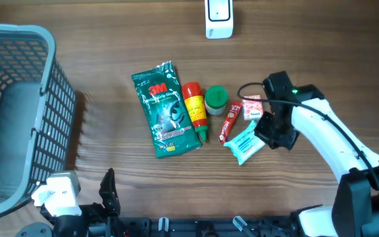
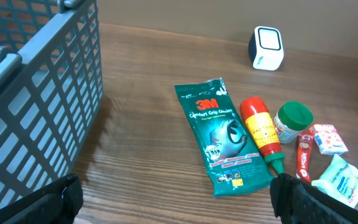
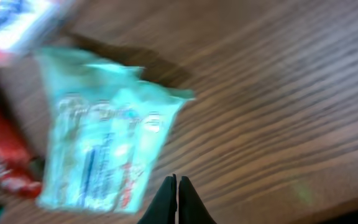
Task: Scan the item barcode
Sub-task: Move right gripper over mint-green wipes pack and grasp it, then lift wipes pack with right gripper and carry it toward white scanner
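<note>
Right gripper (image 3: 177, 186): fingers pressed together, nothing between them; tips low over the table (image 1: 308, 52), just beside a corner of the teal pack (image 3: 104, 149). Contact cannot be told.
Left gripper (image 2: 176, 186): jaws spread wide, empty, at the near edge beside the basket (image 1: 50, 99).
Basket: grey mesh, left end, well apart from the goods.
3M pack (image 1: 165, 108): green, flat, leftmost in a row of 6.
Red bottle (image 1: 195, 110): on its side, just beside the 3M pack.
Teal pack: flat at the right end of the row; judged the item to scan, being nearest the right gripper.
Scanner (image 1: 219, 18): white, far edge, well apart from every item.
Jar (image 1: 216, 100): green lid, just beside the bottle.
Red tube (image 1: 230, 122): between jar and teal pack.
Pink box (image 1: 252, 108): smallest, just beyond the teal pack.
Progress: 0 steps show as done. Nothing lifted, nothing at the scanner. Left: grip, lift, carry, turn barcode to the scanner.
Views: right wrist alone shows the closed fingertips, hidden under the wrist from overhead; pack print too blurred to find a barcode. Left wrist and overhead both show the scanner's windowed face. Overhead alone shows both arms.
</note>
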Controlling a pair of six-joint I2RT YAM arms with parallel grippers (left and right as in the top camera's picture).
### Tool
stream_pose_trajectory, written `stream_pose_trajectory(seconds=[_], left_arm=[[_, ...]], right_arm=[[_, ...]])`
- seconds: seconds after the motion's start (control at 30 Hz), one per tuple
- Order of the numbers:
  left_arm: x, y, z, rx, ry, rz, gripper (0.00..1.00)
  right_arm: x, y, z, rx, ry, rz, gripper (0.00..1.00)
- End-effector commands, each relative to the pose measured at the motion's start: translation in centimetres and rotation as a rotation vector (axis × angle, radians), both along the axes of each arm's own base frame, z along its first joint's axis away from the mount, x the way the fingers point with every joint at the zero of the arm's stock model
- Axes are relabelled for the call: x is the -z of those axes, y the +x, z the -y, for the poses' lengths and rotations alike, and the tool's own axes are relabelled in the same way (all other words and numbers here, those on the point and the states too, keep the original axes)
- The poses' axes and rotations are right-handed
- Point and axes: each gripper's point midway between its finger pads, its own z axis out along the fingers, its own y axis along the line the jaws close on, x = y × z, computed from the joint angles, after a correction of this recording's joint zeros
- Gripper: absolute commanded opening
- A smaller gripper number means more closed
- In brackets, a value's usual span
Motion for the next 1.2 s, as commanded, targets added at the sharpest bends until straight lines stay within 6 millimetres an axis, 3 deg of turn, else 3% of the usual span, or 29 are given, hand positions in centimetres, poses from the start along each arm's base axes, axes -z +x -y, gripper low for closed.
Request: stream_pose_trajectory(seconds=[0.0,0.23,0.37,0.47,0.57,0.63,0.7,0.83,0.87,0.97,1.07,1.17], left_arm=[[-0.2,-0.1,0.2,0.000,-0.016,0.013,1.00],[-0.2,-0.1,0.2,0.000,-0.016,0.013,1.00],[-0.2,-0.1,0.2,0.000,-0.016,0.013,1.00],[-0.2,-0.1,0.2,-0.001,-0.016,0.013,1.00],[-0.2,-0.1,0.2,-0.001,-0.016,0.013,1.00],[-0.2,-0.1,0.2,-0.001,-0.016,0.013,1.00],[-0.2,-0.1,0.2,-0.001,-0.016,0.013,1.00],[-0.2,-0.1,0.2,-0.001,-0.016,0.013,1.00],[-0.2,-0.1,0.2,0.000,-0.016,0.013,1.00],[-0.2,-0.1,0.2,-0.001,-0.016,0.013,1.00],[-0.2,-0.1,0.2,0.000,-0.016,0.013,1.00],[-0.2,-0.1,0.2,0.000,-0.016,0.013,1.00]], right_arm=[[2.5,-0.8,1.2,0.083,-0.062,0.020,0.05],[5.1,0.5,0.8,0.079,-0.031,0.117,0.05],[5.8,3.3,0.1,0.076,0.002,0.232,0.10],[5.3,6.3,-1.0,-0.035,0.044,0.355,0.15],[3.6,8.0,-2.9,-0.197,0.124,0.409,0.17],[2.2,8.1,-3.0,-0.207,0.126,0.391,0.17],[-0.4,8.0,-3.0,-0.234,0.116,0.371,0.18],[-3.5,6.7,-3.4,-0.309,0.105,0.369,0.39],[-3.5,6.4,-3.5,-0.331,0.086,0.363,0.49],[-3.1,5.1,-4.9,-0.429,-0.003,0.344,0.65],[-3.1,4.6,-6.5,-0.512,-0.088,0.370,0.68],[-2.5,4.1,-7.5,-0.552,-0.165,0.374,0.64]])
